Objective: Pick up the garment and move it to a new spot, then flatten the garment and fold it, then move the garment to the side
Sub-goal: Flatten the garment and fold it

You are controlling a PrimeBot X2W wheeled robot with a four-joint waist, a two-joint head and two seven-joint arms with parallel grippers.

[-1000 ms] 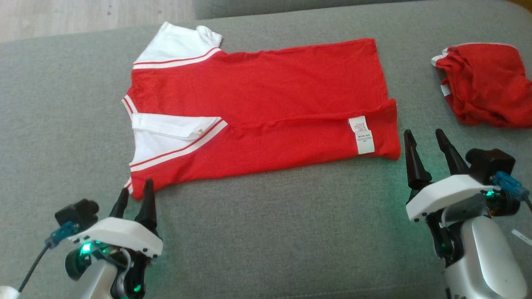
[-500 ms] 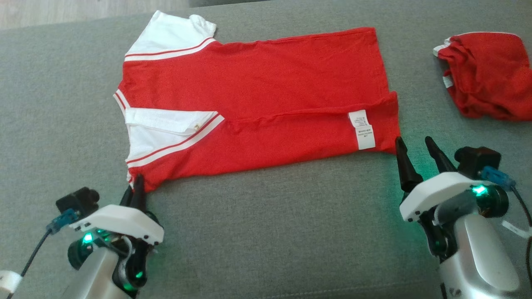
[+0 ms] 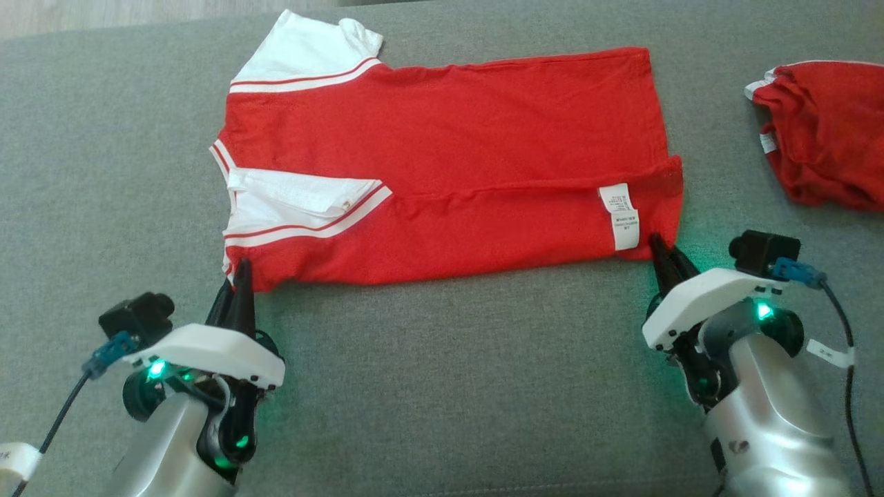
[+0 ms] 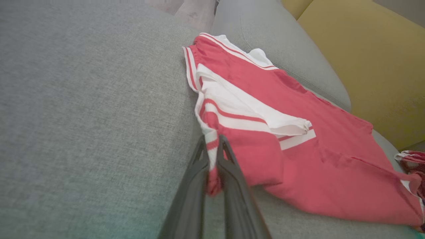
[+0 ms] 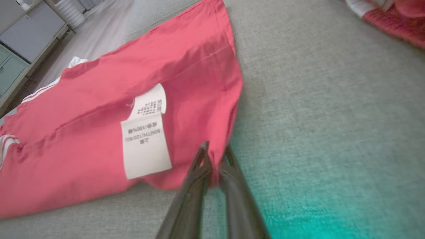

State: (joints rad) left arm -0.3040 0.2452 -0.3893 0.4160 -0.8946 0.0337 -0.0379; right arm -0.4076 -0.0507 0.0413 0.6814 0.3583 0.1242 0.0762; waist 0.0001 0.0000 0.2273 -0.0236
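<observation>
A red garment (image 3: pixel 449 159) with white striped sleeves lies flat on the grey sofa cushion (image 3: pixel 449 373), one long side folded over so a white care label (image 3: pixel 619 216) faces up. My left gripper (image 3: pixel 237 275) is shut on the garment's near left corner by the white stripes; the left wrist view has red and white cloth (image 4: pixel 212 146) pinched between the dark fingers (image 4: pixel 229 169). My right gripper (image 3: pixel 661 246) is closing on the near right hem corner, and red fabric (image 5: pixel 186 109) sits between its fingers (image 5: pixel 199 166) in the right wrist view.
A second red garment (image 3: pixel 822 131) lies crumpled at the right of the cushion. A yellow cushion (image 4: pixel 365 56) rises behind the sofa in the left wrist view. Bare grey cushion stretches in front of the garment and to its left.
Both grippers moved forward to the garment's near edge; the left one shut on its near left corner, and the right one is closing on the near right corner; the right one was open before. The head camera shifted slightly.
</observation>
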